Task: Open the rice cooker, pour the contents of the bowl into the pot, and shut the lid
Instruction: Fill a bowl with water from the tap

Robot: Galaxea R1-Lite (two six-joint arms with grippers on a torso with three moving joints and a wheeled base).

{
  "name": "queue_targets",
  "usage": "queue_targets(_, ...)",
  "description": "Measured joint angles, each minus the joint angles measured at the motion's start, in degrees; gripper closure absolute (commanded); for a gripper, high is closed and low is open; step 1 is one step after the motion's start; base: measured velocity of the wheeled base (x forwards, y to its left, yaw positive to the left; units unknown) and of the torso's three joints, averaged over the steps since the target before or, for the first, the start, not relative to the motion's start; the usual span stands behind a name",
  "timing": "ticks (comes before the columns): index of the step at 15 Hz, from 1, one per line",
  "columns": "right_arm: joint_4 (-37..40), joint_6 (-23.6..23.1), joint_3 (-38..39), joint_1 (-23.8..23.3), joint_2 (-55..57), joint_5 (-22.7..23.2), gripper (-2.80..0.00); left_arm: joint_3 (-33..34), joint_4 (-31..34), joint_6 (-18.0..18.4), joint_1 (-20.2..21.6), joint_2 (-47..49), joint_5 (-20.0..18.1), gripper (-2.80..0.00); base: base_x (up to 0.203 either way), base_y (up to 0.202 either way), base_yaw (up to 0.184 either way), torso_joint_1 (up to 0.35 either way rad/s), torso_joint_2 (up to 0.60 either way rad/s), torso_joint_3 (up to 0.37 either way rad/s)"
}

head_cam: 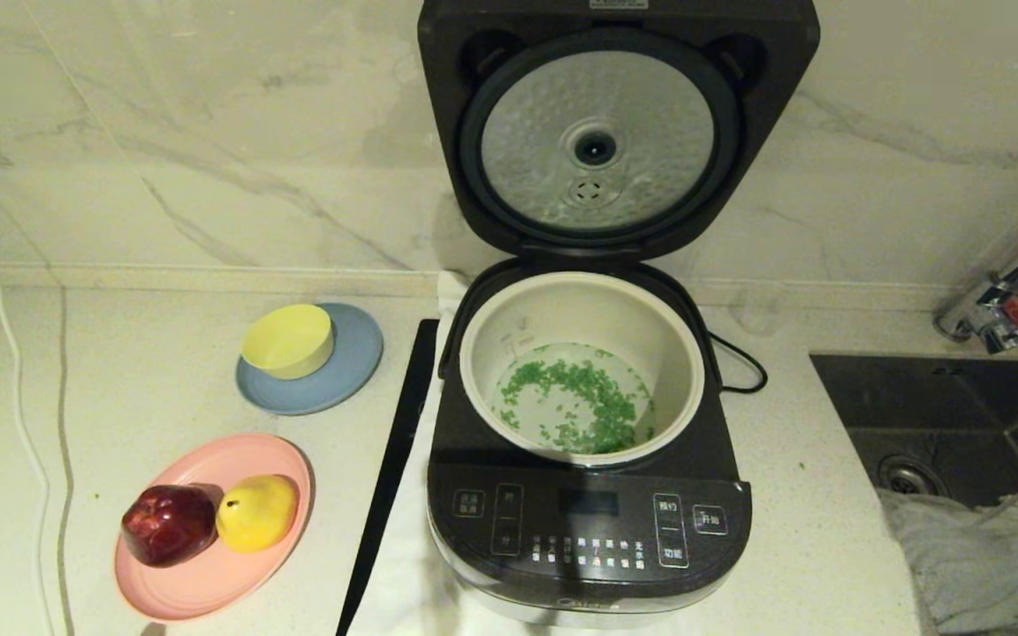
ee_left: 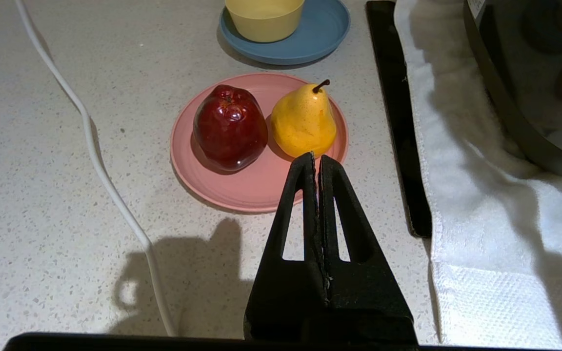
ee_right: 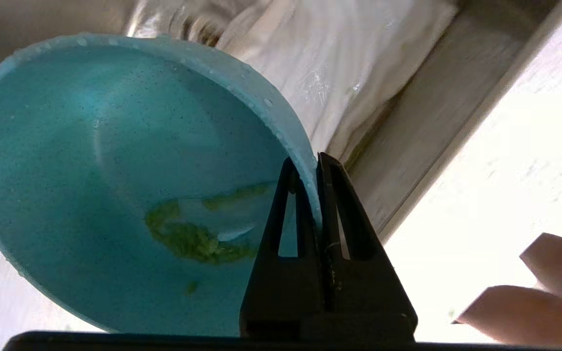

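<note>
Rice cooker (head_cam: 588, 495) at counter's front edge, centre, lid (head_cam: 602, 132) swung up; pot (head_cam: 581, 367) already holding green contents (head_cam: 575, 406) in water. Pouring judged done. Bowl (ee_right: 130, 185), nearly emptied, pinched at rim by right gripper (ee_right: 310, 168) above sink. Left gripper (ee_left: 316, 161) parked, fingers together. Closing lid left.

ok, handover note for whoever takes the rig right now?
Right hand: shut on the rim of the small teal-blue plastic bowl, out of the head view, over the sink's white cloth. A few green bits and some water remain in the bowl.
Left hand: shut, empty, parked over the counter near the pink plate.
Large dark grey rice cooker: hinged lid up; cream-white pot holds chopped green bits in water.
Done: opening, pouring.
Left: set the bowl down, close the lid.
</note>
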Motion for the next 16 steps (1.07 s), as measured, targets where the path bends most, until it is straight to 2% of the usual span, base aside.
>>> queue_targets(3,-0.56,0.38,-3.92,-1.53,5.08,-0.13,0.0,0.0,0.02,0.0,0.0,0.0,-0.08,0.0,0.0,0.0,0.0,0.0,0.0,0.0)
queue_targets(7,-0.62,3.13,-7.51,-1.76,9.78,-0.08,0.0,0.0,0.0,-0.02,0.0,0.0,-0.02,0.0,0.0,0.0,0.0,0.0,0.0,0.0)
queue_targets(16,-0.58,7.51,-13.8,2.76,14.44,-0.41,0.0,0.0,0.0,0.0,0.0,0.0,0.0,0.0,0.0,0.0,0.0,0.0,0.0,0.0)
